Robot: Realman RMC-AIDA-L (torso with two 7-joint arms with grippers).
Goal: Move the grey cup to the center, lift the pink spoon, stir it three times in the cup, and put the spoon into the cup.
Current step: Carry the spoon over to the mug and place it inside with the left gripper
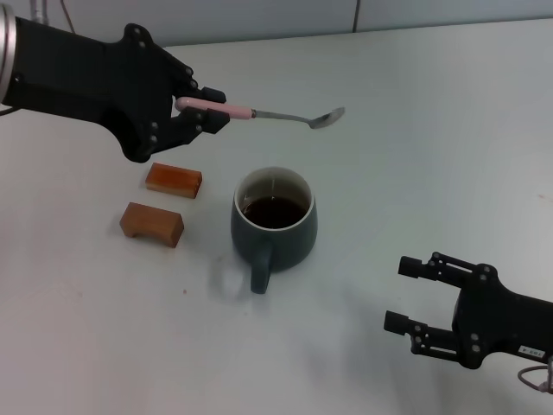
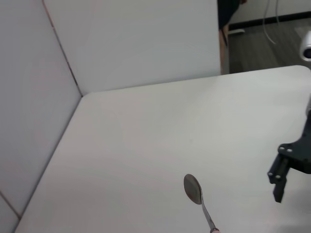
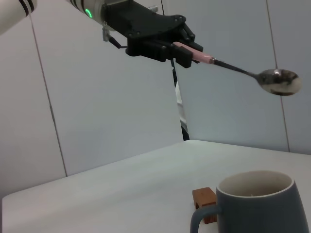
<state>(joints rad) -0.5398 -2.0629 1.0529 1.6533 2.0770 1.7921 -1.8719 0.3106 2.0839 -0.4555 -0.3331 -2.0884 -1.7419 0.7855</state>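
Observation:
The grey cup (image 1: 275, 223) stands upright near the middle of the white table, handle toward me, dark brown inside; it also shows in the right wrist view (image 3: 262, 204). My left gripper (image 1: 207, 112) is shut on the pink handle of the pink spoon (image 1: 276, 114) and holds it level in the air, above and behind the cup. The silver bowl points to the right. The spoon shows in the left wrist view (image 2: 197, 194) and the right wrist view (image 3: 243, 70). My right gripper (image 1: 415, 298) is open and empty, low at the front right of the cup.
Two brown rectangular blocks (image 1: 174, 180) (image 1: 152, 224) lie on the table left of the cup; one shows behind the cup in the right wrist view (image 3: 206, 199). White wall panels stand behind the table (image 2: 146, 136).

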